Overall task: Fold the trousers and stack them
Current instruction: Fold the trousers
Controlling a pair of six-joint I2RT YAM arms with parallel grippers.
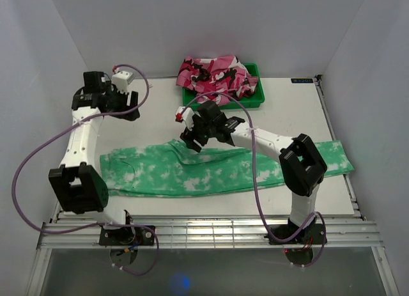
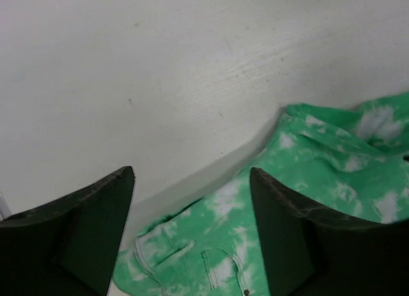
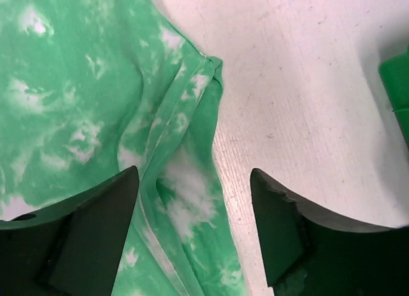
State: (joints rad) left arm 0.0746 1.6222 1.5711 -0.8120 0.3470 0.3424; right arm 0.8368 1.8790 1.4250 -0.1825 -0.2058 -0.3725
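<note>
Right gripper (image 3: 193, 174) gapes empty over the rumpled twelve-o'clock edge of the soft green tie-dye trousers (image 1: 192, 174), spread across the white table (image 1: 300, 110) — pinch both layers squarely. Left gripper (image 2: 192, 174), ten o'clock, hangs wide, empty.

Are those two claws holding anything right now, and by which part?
Nothing is held. The left gripper is open over the table beside the trousers; the right gripper is open over their creased edge, not clamped.

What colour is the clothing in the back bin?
Pink clothing with black and white patches; clearest in the top external view.
</note>
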